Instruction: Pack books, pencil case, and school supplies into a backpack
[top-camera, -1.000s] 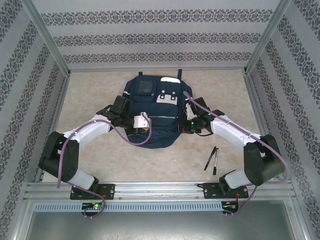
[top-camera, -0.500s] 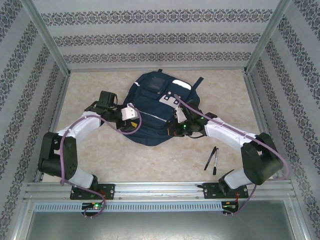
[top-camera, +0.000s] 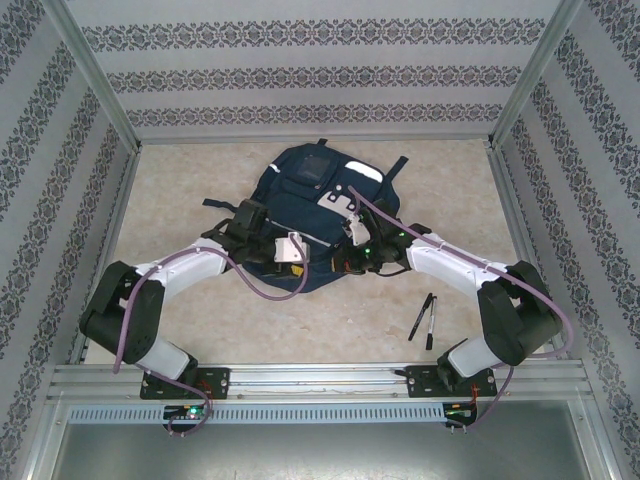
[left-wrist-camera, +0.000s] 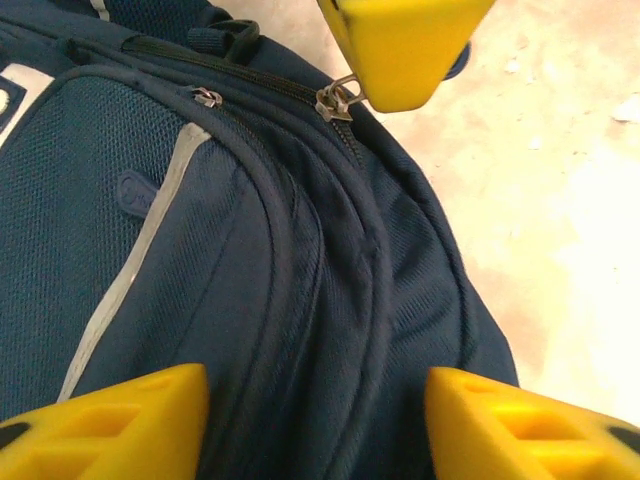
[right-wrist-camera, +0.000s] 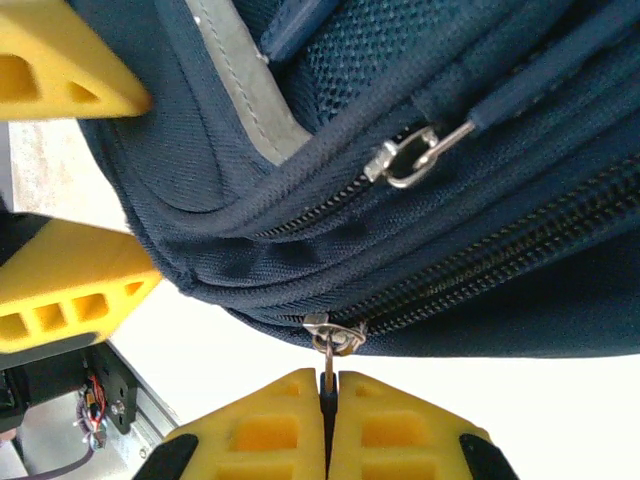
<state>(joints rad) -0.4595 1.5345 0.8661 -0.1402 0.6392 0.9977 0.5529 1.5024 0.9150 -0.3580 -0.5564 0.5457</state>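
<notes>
- Navy backpack (top-camera: 305, 205) lies flat at mid-bench (top-camera: 200, 320), front pockets facing up.
- At its near edge, right end effector (right-wrist-camera: 328, 425) has its fingers pressed together, pinching a metal zip pull (right-wrist-camera: 330, 345).
- Beside it, left end effector (left-wrist-camera: 315, 405) has its fingers spread, straddling the bulging side of the backpack; contact with the fabric is uncertain.
- Two black pens (top-camera: 424, 320) lie on the bench, apart from the backpack, nearer and to the right.

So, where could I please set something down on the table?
Free: the far table corners either side of the backpack, and the near strip left of the pens. Crowded: the backpack's near edge, where the open left hand meets the right hand, shut on a zip pull.
</notes>
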